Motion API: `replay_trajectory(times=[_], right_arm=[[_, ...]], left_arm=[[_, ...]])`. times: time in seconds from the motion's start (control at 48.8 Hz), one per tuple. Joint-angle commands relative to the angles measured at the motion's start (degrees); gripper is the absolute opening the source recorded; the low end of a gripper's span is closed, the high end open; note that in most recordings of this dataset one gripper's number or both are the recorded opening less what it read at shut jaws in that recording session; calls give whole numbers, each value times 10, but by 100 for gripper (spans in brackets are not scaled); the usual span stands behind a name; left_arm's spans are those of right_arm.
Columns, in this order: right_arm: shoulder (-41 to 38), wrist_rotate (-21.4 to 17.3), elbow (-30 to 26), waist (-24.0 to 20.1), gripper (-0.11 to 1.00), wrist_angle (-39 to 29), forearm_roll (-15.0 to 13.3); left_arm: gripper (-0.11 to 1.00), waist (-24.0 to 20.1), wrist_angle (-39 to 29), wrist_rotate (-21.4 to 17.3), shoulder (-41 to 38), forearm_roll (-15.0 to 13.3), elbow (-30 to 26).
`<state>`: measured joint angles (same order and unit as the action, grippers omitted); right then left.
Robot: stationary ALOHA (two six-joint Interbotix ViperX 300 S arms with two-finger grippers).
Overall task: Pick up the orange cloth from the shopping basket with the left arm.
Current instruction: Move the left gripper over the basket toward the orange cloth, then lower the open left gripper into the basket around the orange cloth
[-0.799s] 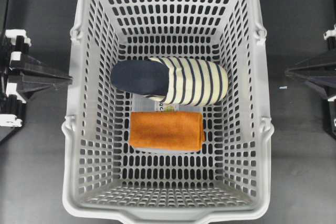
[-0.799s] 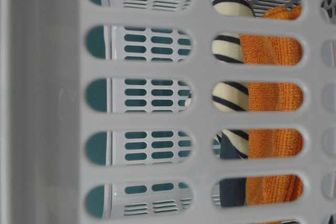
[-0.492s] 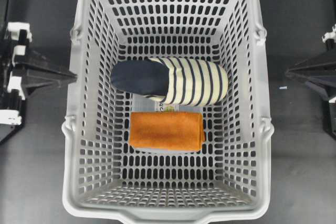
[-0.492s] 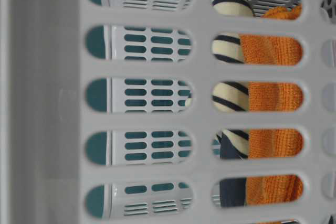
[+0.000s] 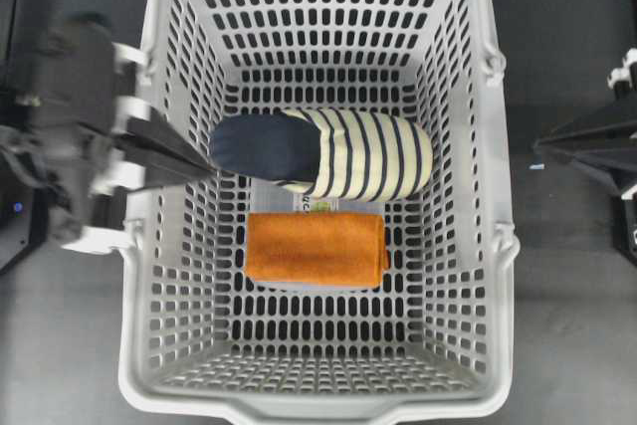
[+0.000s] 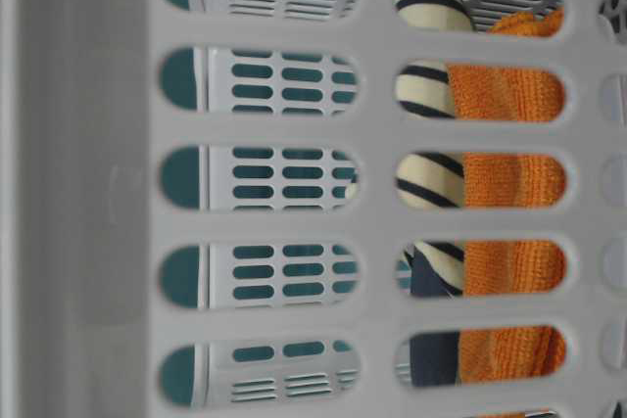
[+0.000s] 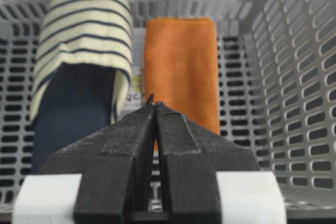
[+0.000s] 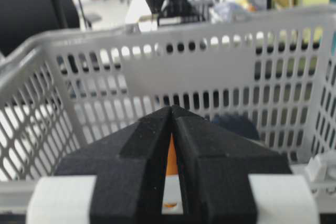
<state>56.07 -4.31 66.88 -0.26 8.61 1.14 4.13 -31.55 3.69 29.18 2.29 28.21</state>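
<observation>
Step in hand: approach. The left gripper (image 5: 204,163) has come over the left rim of the shopping basket (image 5: 159,67) and hangs above the interior; nothing is held.
Left jaws: pressed together, tips meeting, as the left wrist view shows (image 7: 154,103).
Right gripper (image 5: 545,146): parked outside the basket on the right, jaws closed, empty.
Orange cloth (image 5: 316,248): lying flat on the basket floor, folded into a pad, just beside the striped slipper (image 5: 323,151), on the side nearer the bottom edge of the overhead view. A printed card (image 5: 318,205) shows between them, partly beneath.
Position relative to target: the left tips sit over the slipper's navy end, not yet over the cloth.
Next move, as judged: open the jaws, shift toward the cloth, descend and pinch an edge or fold, keeping clear of the slipper.
Change from earlier frames: the left arm stood outside the basket wall; it has since advanced inward. Cloth, slipper and right arm unchanged.
</observation>
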Motion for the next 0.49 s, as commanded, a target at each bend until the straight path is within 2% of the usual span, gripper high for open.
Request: replay_trajectory(times=[0.0, 0.082, 0.143, 0.369, 0.43, 0.471], right_arm=[[-2, 1, -18, -3, 0, -8, 3], [-1, 4, -22, -3, 1, -11, 1], [-1, 3, -22, -3, 8, -12, 0], [0, 1, -23, -4, 68, -13, 0], [1, 1, -22, -5, 77, -18, 0], [2, 1, -22, -5, 78, -21, 0]], left_arm=[[0, 4, -18, 1, -36, 3, -44], [0, 4, -36, 3, -68, 2, -72], [0, 7, -42, 4, -87, 3, -91], [0, 4, -86, 4, -134, 2, -136], [0, 4, -105, 4, -145, 3, -146], [1, 3, -118, 5, -153, 3, -152]])
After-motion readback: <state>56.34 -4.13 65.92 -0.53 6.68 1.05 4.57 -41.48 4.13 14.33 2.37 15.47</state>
